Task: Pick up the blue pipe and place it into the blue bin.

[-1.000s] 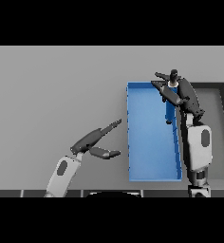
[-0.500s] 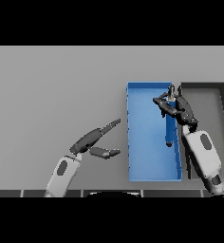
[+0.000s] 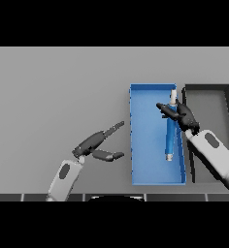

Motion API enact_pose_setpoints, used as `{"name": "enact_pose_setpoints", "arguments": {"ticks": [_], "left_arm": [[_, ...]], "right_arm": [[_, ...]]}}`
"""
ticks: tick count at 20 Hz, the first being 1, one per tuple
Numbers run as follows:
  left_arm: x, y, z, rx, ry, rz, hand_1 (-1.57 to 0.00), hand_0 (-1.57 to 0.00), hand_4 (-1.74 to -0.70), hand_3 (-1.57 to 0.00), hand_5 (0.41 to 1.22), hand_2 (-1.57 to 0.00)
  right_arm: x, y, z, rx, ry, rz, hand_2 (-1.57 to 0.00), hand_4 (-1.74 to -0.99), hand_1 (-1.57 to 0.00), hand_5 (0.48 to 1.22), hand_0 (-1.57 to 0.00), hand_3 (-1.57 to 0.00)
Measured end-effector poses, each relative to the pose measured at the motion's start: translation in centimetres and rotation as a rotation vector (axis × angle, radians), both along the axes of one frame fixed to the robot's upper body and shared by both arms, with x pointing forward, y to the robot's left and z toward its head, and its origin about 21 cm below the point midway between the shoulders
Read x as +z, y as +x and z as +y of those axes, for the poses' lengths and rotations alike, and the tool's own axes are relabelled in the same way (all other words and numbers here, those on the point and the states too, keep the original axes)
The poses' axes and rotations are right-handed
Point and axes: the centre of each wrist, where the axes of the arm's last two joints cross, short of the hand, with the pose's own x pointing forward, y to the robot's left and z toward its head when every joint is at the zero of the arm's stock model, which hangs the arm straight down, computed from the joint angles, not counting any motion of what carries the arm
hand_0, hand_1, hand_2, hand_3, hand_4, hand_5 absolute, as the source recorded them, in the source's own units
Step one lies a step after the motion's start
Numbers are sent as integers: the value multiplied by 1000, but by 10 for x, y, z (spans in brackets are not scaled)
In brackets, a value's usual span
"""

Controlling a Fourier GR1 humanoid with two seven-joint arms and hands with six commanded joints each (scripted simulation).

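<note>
**Pipe still held in the bin**

Grey table (image 3: 53, 82): blue pipe (image 3: 170, 135) is inside the blue bin (image 3: 145, 145), not yet released. Right hand (image 3: 180, 114) still grips it, fingers around the pipe. Left hand (image 3: 94, 145) idles open. Placement is not yet complete.

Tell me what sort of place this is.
Probably a bare sorting or test workstation, not a home: a plain grey table holding only a blue bin with a blue pipe in it, and a dark bin beside it.
</note>
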Motion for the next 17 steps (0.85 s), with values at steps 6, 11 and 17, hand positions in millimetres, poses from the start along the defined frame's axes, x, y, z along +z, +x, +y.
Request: {"name": "enact_pose_setpoints", "arguments": {"ticks": [6,11,17], "left_arm": [[2,-1,-1,-1,-6,3,1,1,-930,1,496,1],[0,-1,1,-4,-2,3,1,1,-932,1,497,1],[0,-1,-4,2,1,5,1,1,-930,1,495,1]], "right_arm": [[0,-3,5,215,-235,39,-84,-1175,-87,788,-92,-24],[1,-4,5,261,-287,66,-27,-1099,-28,725,-30,-7],[0,-8,8,326,-315,62,-17,-1084,-17,714,-19,-4]]}}
